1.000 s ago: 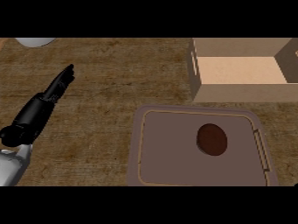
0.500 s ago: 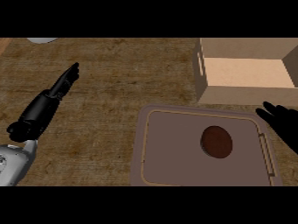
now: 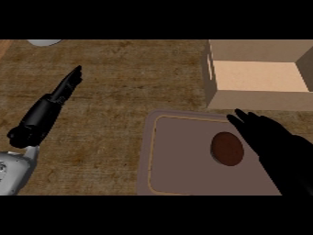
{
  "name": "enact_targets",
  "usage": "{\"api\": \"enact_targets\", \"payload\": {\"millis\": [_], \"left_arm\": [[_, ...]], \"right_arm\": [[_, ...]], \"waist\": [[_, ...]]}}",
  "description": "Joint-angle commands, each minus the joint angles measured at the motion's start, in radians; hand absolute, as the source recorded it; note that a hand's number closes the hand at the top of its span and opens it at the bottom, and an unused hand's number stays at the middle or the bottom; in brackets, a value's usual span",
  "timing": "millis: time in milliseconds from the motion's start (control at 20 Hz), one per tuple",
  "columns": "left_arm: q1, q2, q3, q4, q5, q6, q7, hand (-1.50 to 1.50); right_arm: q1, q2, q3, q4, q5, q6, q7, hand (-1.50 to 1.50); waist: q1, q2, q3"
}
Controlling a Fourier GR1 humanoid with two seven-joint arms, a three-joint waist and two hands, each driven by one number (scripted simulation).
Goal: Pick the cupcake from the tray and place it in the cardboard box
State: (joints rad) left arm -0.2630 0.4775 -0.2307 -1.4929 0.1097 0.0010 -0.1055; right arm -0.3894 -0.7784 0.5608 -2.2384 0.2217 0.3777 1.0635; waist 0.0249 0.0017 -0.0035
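Head view, steep look down at a brown counter [image 3: 118,92]. A grey-brown tray [image 3: 179,170] with a thin light rim line sits at lower centre-right. The cupcake [image 3: 226,148], seen as a dark brown oval, lies on the tray, right of its middle. An open cardboard box [image 3: 264,75] stands just beyond the tray's far edge, at upper right; its floor is bare.

Right hand [image 3: 281,147]: over the tray's right part, just beside the cupcake on its right, fingers straight and held together, tips pointing toward the box. It grips nothing. Whether it touches the cupcake, cannot tell.

Left hand [image 3: 53,103]: well left of the tray, over the counter, fingers straight and pressed together, pointing away, holding nothing.

A pale round object [image 3: 45,42] shows at the top left edge, cut off.
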Motion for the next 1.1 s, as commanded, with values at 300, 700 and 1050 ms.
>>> {"api": "enact_targets", "payload": {"millis": [300, 700, 1050], "left_arm": [[0.001, -0.012, 0.044, 0.008, -0.005, -0.019, -0.001, 0.00], [0.025, -0.043, 0.040, 0.021, -0.071, -0.018, -0.017, 0.00], [0.033, -0.040, 0.058, -0.031, -0.053, -0.067, 0.030, 0.00]], "right_arm": [[-0.133, 0.212, 0.169, 0.160, 0.147, 0.060, 0.249, -1.50], [-0.053, 0.217, 0.146, 0.234, 0.245, 0.071, 0.118, -1.50], [-0.019, 0.260, 0.142, 0.325, 0.319, 0.085, 0.081, -1.50]], "waist": [[-0.015, -0.003, 0.001], [-0.026, -0.003, 0.003], [-0.023, -0.003, 0.003]]}}
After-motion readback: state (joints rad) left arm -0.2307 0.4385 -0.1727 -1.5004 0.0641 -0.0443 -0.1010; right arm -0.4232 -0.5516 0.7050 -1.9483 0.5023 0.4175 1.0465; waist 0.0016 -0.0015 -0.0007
